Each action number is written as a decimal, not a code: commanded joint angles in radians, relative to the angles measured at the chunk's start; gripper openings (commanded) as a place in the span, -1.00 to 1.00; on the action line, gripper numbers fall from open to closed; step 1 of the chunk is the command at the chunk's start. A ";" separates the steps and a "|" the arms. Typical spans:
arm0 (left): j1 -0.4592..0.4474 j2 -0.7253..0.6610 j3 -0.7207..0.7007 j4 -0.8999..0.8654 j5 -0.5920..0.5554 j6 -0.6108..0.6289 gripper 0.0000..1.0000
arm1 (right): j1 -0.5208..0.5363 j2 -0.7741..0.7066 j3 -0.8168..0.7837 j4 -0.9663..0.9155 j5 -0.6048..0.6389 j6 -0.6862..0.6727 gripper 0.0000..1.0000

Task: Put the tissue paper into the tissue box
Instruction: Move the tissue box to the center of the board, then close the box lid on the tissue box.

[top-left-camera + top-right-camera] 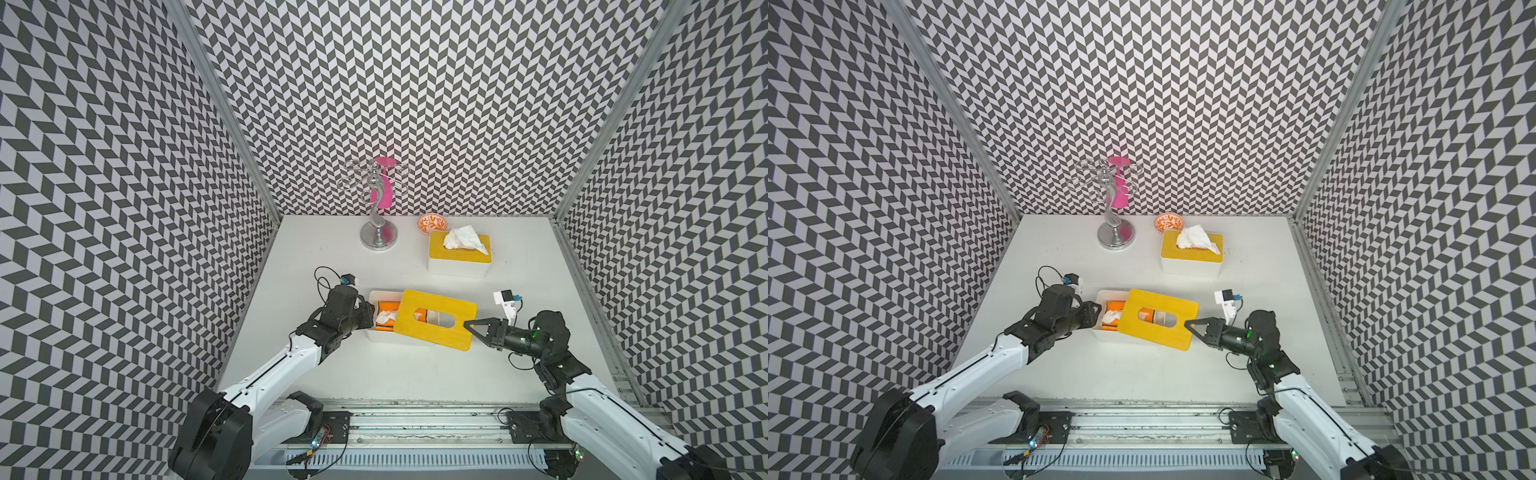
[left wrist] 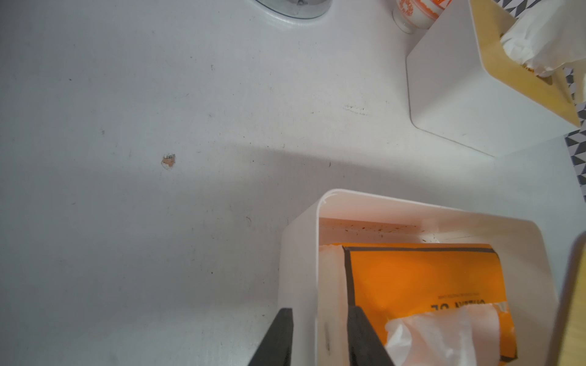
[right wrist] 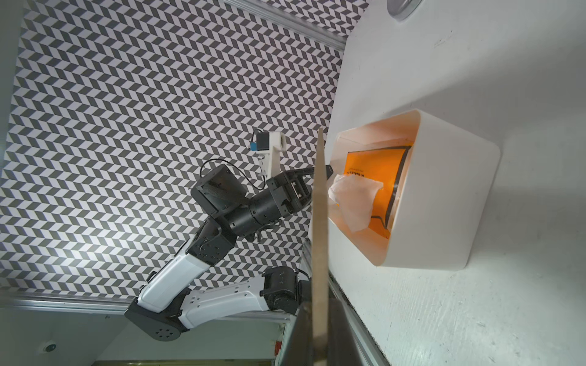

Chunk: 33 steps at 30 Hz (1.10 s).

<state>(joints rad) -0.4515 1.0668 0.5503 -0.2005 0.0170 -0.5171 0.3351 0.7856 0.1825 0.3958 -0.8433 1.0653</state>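
An open white tissue box (image 3: 444,190) sits in the middle of the table (image 1: 395,374). Inside lies an orange tissue pack (image 2: 421,275), with a loose white tissue (image 2: 444,332) poking from its top. The left gripper (image 2: 319,310) straddles the box's end wall, jaws parted, one finger inside and one outside. The right gripper (image 1: 467,324) is clamped on the edge of the yellow lid (image 1: 436,334), which it holds tilted over the box.
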 commanded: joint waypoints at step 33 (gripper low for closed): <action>-0.003 -0.214 0.032 0.002 0.004 0.039 1.00 | 0.186 0.602 0.258 0.477 -0.017 0.134 -1.00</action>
<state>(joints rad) -0.4515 0.8494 0.5682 -0.2108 0.0162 -0.4904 0.5148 1.3647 0.4107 0.7475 -0.8494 1.1816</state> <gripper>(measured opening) 0.997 0.086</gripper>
